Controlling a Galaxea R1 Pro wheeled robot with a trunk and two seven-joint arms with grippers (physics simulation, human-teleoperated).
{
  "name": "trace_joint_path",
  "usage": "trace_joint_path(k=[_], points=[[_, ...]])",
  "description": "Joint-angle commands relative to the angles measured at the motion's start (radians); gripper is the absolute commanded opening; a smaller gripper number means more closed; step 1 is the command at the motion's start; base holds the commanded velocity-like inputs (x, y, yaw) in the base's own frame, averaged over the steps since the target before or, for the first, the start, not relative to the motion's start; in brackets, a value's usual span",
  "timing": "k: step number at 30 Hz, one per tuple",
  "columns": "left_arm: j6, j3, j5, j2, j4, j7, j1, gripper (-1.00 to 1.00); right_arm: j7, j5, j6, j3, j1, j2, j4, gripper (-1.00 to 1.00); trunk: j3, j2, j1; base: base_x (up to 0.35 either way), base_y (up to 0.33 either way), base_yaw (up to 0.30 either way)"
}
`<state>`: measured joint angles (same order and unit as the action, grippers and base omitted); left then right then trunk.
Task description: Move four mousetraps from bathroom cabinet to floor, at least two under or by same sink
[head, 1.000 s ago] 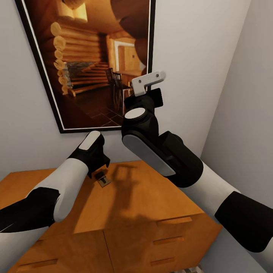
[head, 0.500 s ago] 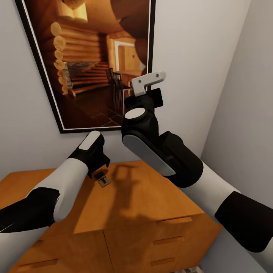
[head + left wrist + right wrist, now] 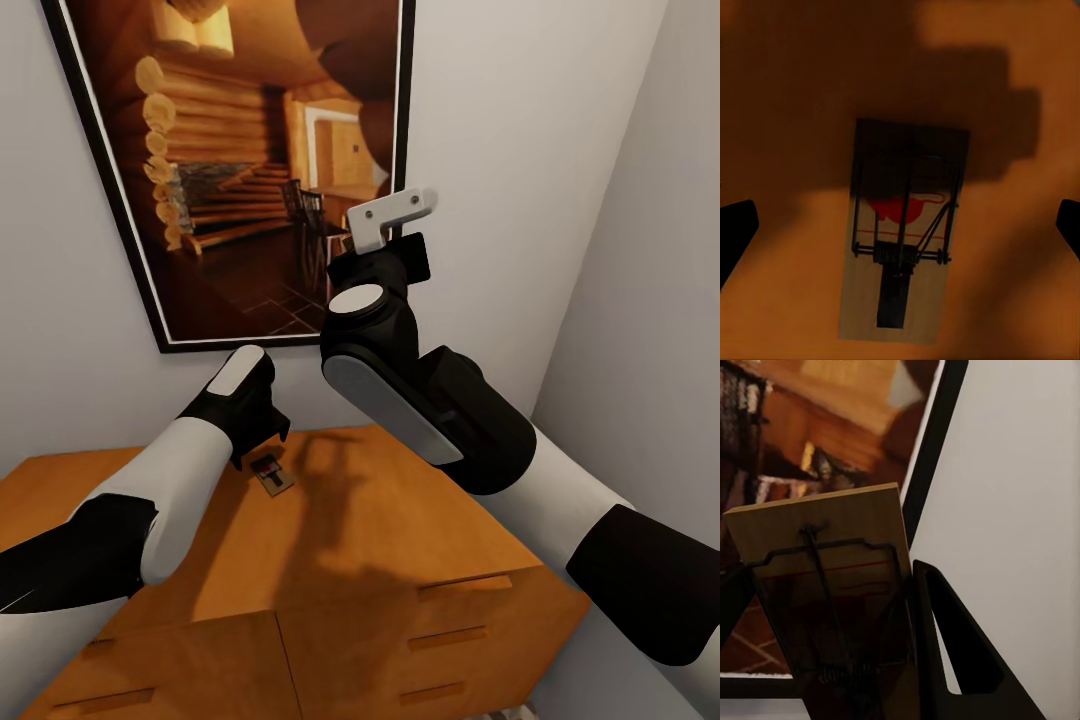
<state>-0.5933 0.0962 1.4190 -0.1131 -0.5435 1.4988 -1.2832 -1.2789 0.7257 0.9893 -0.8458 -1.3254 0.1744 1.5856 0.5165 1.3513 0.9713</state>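
One mousetrap [image 3: 272,474] lies flat on the orange-brown cabinet [image 3: 400,520] top, near the back wall. In the left wrist view this mousetrap [image 3: 904,232] sits midway between the spread fingertips [image 3: 735,234] of my left gripper [image 3: 902,229], which hovers open just above it. My left wrist [image 3: 240,395] hangs over it in the head view. My right arm [image 3: 420,400] is raised in front of the wall picture. In the right wrist view my right gripper [image 3: 829,577] is shut on a second mousetrap [image 3: 825,562], which stands upright between its fingers [image 3: 945,660].
A large black-framed picture of a log cabin interior [image 3: 250,170] hangs on the grey wall behind the cabinet. A side wall [image 3: 650,300] closes in on the right. Slot-handled drawers [image 3: 465,585] face me along the cabinet front.
The wall and cabinet have shifted slightly in the picture, so the camera has moved a little. Both arms keep their poses and grips.
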Motion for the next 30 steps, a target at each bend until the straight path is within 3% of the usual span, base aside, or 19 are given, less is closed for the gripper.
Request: trace_joint_path(k=[1, 30], points=[[-0.01, 0.006, 0.008, 0.001, -0.001, 0.008, -0.001, 1.0, -0.01, 0.011, 0.004, -0.001, -0.002, 0.0, 0.001, -1.0, 0.001, 0.001, 0.0, 0.004, 0.004, 0.0], [-0.008, 0.012, 0.005, 0.003, 0.0, 0.026, 0.002, 1.0, -0.01, 0.011, 0.005, -0.001, -0.002, 0.0, 0.001, -1.0, 0.001, 0.001, 0.0, 0.0, 0.001, 0.0]])
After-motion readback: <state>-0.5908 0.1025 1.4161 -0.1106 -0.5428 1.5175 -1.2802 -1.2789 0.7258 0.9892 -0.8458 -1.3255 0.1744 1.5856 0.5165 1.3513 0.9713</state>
